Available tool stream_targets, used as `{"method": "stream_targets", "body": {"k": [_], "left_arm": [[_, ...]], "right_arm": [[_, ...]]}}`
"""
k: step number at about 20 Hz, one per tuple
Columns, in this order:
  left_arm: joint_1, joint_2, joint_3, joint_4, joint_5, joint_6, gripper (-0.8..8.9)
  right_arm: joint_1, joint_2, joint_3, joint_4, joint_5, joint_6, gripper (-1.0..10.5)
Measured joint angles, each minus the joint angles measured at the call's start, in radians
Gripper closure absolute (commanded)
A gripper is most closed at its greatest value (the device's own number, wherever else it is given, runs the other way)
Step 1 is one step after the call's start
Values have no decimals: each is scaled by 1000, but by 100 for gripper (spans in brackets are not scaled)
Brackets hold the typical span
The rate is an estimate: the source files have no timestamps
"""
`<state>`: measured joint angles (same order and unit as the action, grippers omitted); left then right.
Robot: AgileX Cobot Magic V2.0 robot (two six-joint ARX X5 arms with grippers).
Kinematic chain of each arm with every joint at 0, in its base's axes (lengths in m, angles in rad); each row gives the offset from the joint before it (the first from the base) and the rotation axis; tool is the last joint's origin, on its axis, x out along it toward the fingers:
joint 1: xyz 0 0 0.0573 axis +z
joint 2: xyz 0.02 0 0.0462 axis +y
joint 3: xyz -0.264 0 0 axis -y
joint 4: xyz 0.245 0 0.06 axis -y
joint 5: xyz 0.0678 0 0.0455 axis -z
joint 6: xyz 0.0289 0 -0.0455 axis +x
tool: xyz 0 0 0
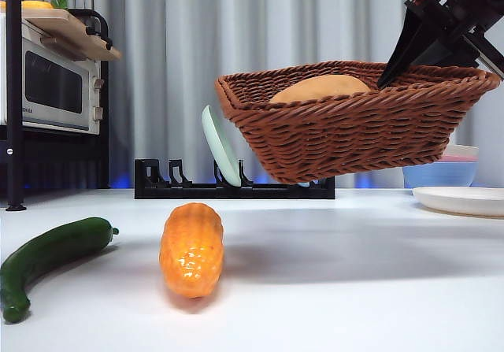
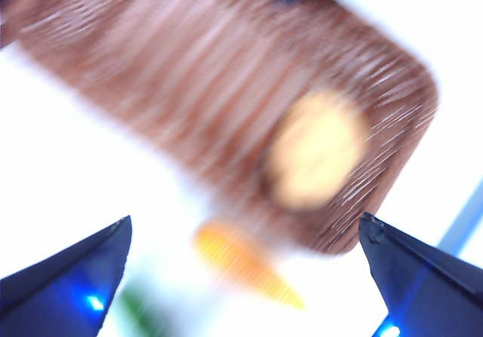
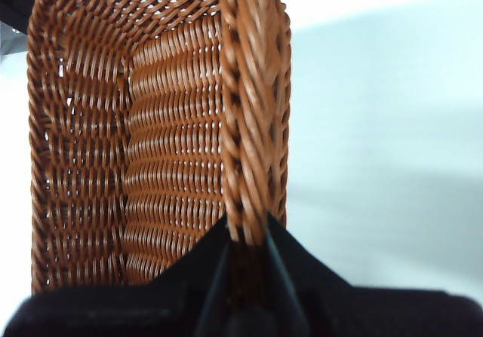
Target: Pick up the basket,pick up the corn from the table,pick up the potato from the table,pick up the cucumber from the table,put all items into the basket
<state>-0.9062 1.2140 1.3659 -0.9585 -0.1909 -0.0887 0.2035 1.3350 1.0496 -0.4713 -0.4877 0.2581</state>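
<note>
The reddish-brown wicker basket hangs tilted above the table, held at its far rim by my right gripper. In the right wrist view the jaws are shut on the braided rim. The tan potato lies inside the basket. The orange corn lies on the table in front, with the green cucumber to its left. My left gripper is open and empty, high above the basket. Its blurred view shows the potato and the corn.
A black dish rack with a pale green plate stands behind the basket. A microwave is on a shelf at the far left. Stacked bowls and a white plate sit at the right.
</note>
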Motion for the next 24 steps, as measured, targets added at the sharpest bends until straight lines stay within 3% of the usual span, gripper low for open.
{"method": "stream_targets", "body": {"k": [2, 5, 10, 16, 20, 24], "left_arm": [[0, -24, 0, -161, -111, -43, 313], [0, -43, -42, -241, -121, -106, 314], [21, -54, -250, -90, -115, -178, 314], [225, -48, -557, 214, 47, -209, 315], [345, -22, -641, 356, 162, -200, 316], [362, 46, -641, 419, 169, -183, 382]], "right_arm": [[0, 0, 0, 0, 0, 0, 958], [0, 0, 0, 0, 0, 0, 958], [0, 0, 0, 0, 0, -1, 958], [0, 0, 0, 0, 1, -3, 958], [0, 0, 0, 3, 1, -4, 958], [0, 0, 0, 29, 1, -3, 958]]}}
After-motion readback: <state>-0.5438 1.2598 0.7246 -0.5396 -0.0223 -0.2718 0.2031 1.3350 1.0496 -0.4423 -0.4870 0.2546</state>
